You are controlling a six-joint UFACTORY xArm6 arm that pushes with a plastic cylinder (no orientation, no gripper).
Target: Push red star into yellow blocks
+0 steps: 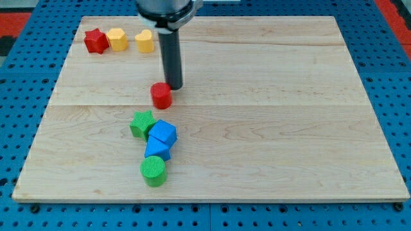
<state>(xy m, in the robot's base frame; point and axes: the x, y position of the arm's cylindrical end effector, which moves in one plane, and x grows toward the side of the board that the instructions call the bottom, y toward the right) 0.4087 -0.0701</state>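
The red star (96, 40) lies at the board's top left corner, touching or nearly touching a yellow hexagon-like block (117, 39) on its right. A second yellow block (144, 41), heart-like, lies a little further right, apart from the first. My tip (174, 86) is at the end of the dark rod, well below and right of the yellow blocks, right next to the upper right of a red cylinder (161, 95).
Below the red cylinder lies a cluster: a green star (142, 123), two blue blocks (163, 133) (157, 150) and a green cylinder (153, 171). The wooden board (289, 96) rests on a blue pegboard.
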